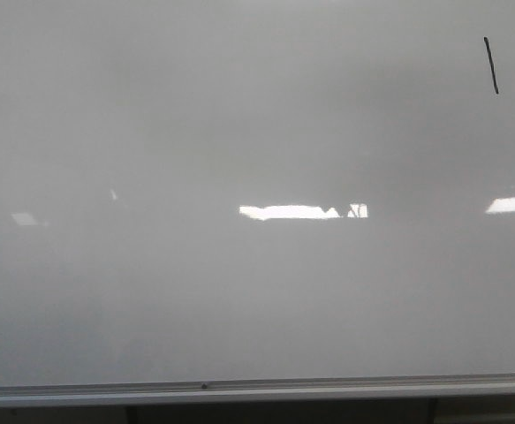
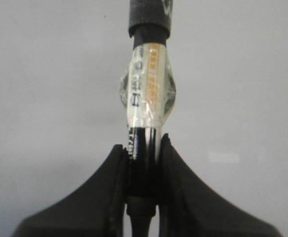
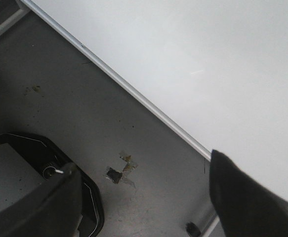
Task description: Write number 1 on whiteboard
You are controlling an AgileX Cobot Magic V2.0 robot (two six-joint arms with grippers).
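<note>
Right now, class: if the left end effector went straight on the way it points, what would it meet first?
Probably the whiteboard. The left end effector is shut on a black marker aimed at it, so the marker would likely touch first; the gap is unclear.

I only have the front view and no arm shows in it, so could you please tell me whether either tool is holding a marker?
Observer: Yes. The left tool is shut on a black marker with a taped orange-and-white label.
Operator: Thank you. Is the right tool holding anything?
Observer: No. The right tool is open and empty, pointing down at a grey floor.
Operator: Does that tool look close to the board?
Observer: In its view it hangs by the silver bottom rail of the large glossy white whiteboard, not touching it. Your thin black slanted stroke, the number 1, appears in neither wrist view.
</note>
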